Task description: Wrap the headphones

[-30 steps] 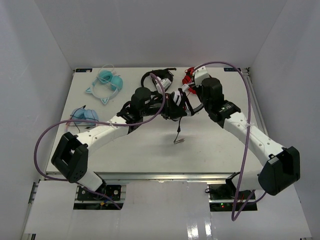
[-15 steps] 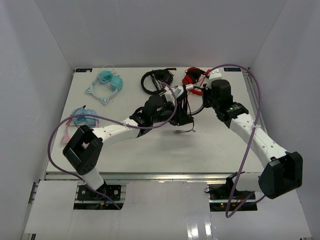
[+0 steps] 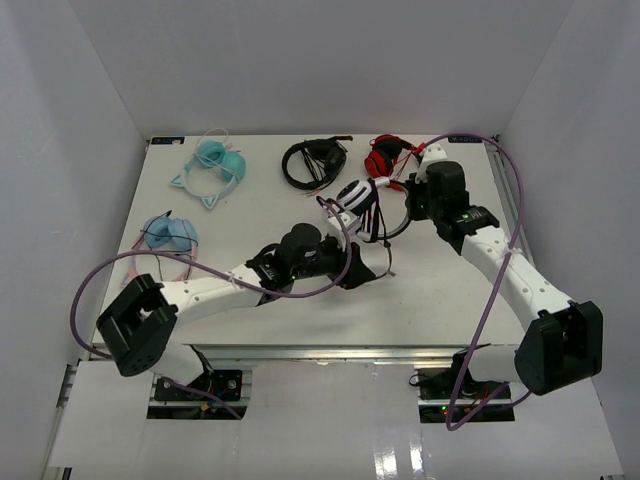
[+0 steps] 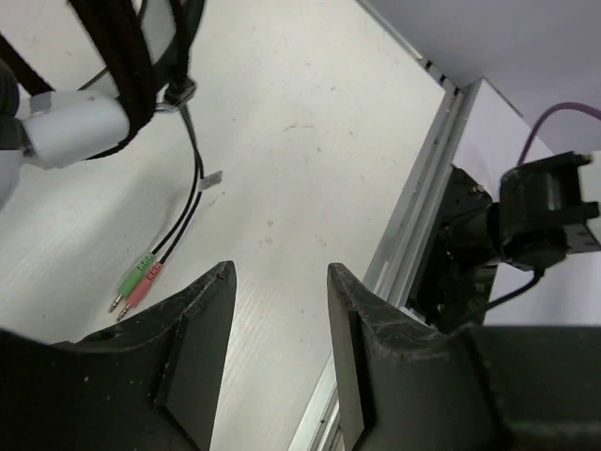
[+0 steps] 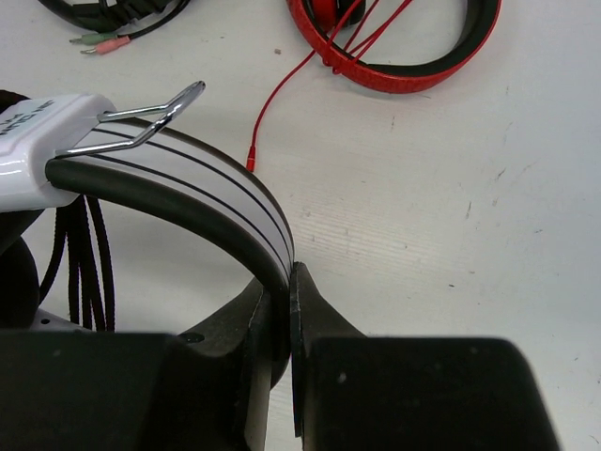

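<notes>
Starting on the left: the left gripper (image 4: 279, 272) is open, jaws apart with nothing between them, hovering well above the desk (image 3: 420, 300) around the middle. The bit that matters is the loose tail of the cable (image 4: 192, 188). It drops from the wrapped bundle under the cup and runs toward the near edge of the desk, ending in the green and pink plugs (image 4: 136, 282), which hang in the air above the surface. In the left wrist view that tail sits just off to one side of the fingers, not between them, and its long axis runs roughly along the way the gripper is pointing.

So the left arm is clearly the one nearer the free end. To pick the tail up again it'd probably need to shift sideways so the cable crosses the gap between the jaws, not just close where it is.

Further right, the headphones (image 3: 358, 197) are toward the back of the desk, centre-right. They look held up off the surface, with several black loops of cable already bunched near the cup. The right gripper (image 5: 289, 310) is clamped shut on the headband (image 5: 188, 183), pinching it edge-on, so that arm is busy being the anchor. The red pair (image 5: 394, 56) lies just behind it, apart from all this.
</notes>
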`<state>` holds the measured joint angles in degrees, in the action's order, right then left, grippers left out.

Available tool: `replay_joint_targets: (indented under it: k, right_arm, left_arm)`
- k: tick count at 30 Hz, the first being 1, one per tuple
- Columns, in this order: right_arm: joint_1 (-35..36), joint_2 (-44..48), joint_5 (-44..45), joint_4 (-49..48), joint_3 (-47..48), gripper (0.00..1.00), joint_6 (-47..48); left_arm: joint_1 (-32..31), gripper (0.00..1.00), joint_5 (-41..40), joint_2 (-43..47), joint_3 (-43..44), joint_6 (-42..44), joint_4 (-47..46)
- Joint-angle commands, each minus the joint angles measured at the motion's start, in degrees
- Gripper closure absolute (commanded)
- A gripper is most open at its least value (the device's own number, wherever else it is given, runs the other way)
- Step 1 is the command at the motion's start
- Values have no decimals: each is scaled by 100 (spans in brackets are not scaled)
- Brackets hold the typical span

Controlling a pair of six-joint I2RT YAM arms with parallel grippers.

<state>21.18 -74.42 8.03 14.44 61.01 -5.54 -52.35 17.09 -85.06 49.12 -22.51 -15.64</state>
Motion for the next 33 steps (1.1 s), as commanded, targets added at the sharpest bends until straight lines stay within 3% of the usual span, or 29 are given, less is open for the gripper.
replay_joint_targets:
  k: [1,6,11,20,21,24,26,33]
  right_arm:
    - [-160,-338,-321,-568,78,92,-86]
    - [-220,-1014,-408,-600,148,92,-88]
    - [-229,-1876,-749,-539,454,92,-114]
    - [-229,-2967,-1119,-325,1009,92,-12]
    - [-229,-2979,-1137,-328,993,88,34]
    - [-234,-2884,-1166,-346,893,58,155]
    - [-286,-2715,-1199,-352,783,45,240]
    - [-618,-1545,-986,-119,376,9,1017]
  left_arm:
    - [-38,36,-200,1105,-315,708,527]
    - [-38,18,-1005,2292,-833,1495,1338]
    - [-38,13,-1943,3159,-1158,2423,2150]
    - [-38,2,-2351,3558,-1634,2866,2267]
    - [-38,2,-2366,3524,-1620,2884,2258]
    - [-38,2,-2390,3444,-1570,2930,2272]
    - [-38,2,-2377,3450,-1557,2936,2311]
    - [-38,2,-2354,3874,-1611,2912,2393]
